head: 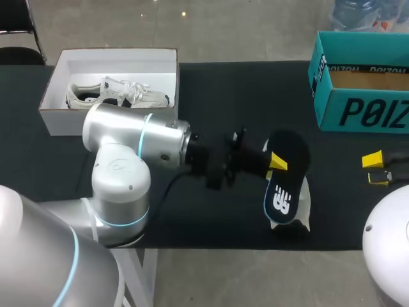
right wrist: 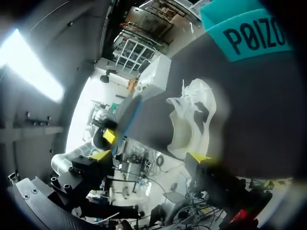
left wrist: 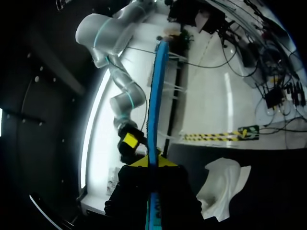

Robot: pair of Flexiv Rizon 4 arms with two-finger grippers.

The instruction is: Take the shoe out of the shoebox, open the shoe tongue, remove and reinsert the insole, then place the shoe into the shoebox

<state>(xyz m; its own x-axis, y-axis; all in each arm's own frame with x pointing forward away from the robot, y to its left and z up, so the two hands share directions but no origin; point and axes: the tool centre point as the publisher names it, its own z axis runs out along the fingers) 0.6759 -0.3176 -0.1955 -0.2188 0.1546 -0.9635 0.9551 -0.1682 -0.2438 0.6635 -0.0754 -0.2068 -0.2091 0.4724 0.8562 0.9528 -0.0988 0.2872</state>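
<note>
Only print I can spot: big dark block letters across the side of the teal box point(head: 361, 114), smaller ones along its rim, and a white logo on the dark insole point(head: 291, 185).

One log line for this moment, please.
step: insole out of shoe | left gripper: shut on insole, by shoe on table | right gripper: fingers open, empty | white shoebox: another shoe inside

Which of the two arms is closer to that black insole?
Left. The left gripper is clamped on the insole, holding it by its edge; the right gripper sits open, apart from it, off to its right.
</note>
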